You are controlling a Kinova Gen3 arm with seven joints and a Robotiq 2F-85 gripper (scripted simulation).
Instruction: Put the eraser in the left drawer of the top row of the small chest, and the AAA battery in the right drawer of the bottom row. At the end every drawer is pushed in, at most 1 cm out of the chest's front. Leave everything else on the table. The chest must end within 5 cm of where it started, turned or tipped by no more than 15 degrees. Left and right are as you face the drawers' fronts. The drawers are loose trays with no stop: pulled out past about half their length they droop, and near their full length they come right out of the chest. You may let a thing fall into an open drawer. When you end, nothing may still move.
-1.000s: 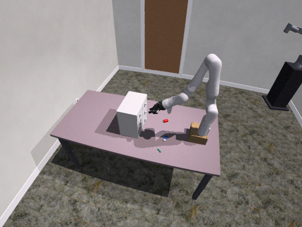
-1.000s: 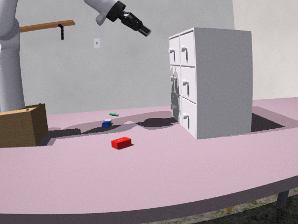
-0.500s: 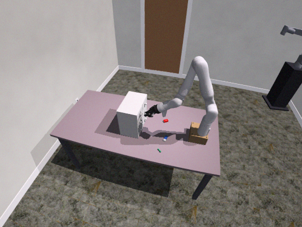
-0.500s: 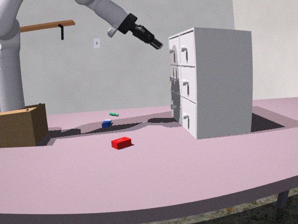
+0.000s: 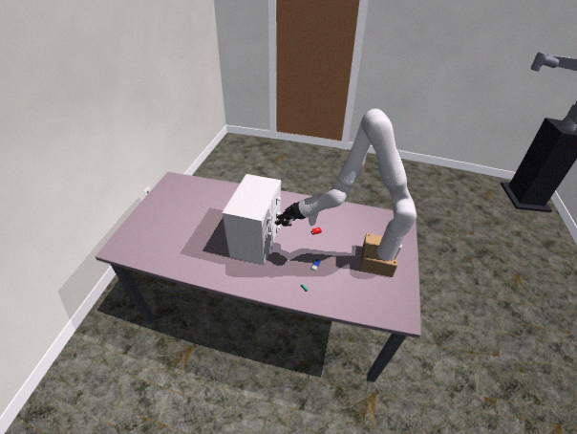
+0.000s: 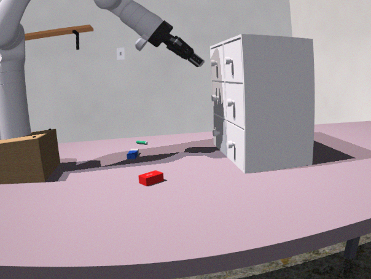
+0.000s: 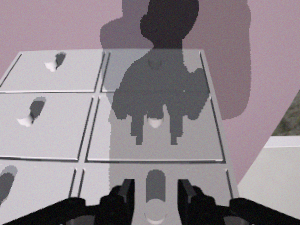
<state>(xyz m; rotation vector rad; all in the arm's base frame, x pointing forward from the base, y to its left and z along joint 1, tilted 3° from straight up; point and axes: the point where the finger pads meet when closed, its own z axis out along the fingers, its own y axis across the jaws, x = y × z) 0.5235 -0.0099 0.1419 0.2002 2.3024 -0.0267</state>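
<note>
The tool (image 5: 278, 222) (image 6: 199, 61) (image 7: 156, 192) is released and holds nothing, its fingers partly parted. It slants down toward the chest (image 5: 248, 201) (image 6: 276, 101) (image 7: 230, 174), just short of the front in the side view. The wrist view looks at the front upside down, with the knob (image 6: 214, 63) (image 7: 156, 211) of the top left drawer (image 6: 216, 72) (image 7: 100, 184) lined up with the gap between the fingers. All the drawers look shut.

The step in hand is, I judge, to take that knob and open the drawer. Keep the gap centred on the knob and go in until the pads are well around its head, without bumping the front. Then close firmly and draw straight out, level. The tool's slant could lift or twist the loose tray, so follow the drawer's line. Stop short of half its length; enough room to drop the eraser in will do. A sideways tug could turn the chest.

Farther out on the counter (image 5: 358, 296) (image 6: 184, 215) (image 7: 50, 24) lie the blue-and-white eraser (image 5: 316, 264) (image 6: 132, 154), the green battery (image 5: 304, 288) (image 6: 142, 142) and the red block (image 5: 316, 231) (image 6: 151, 178), which should be left alone.

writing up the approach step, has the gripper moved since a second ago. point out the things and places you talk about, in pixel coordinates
Yes, in the exterior view the gripper (image 5: 277, 222) (image 6: 200, 64) (image 7: 156, 192) has come closer to the white chest (image 5: 253, 201) (image 6: 277, 101) (image 7: 93, 122) and sits lower against its top edge.
</note>
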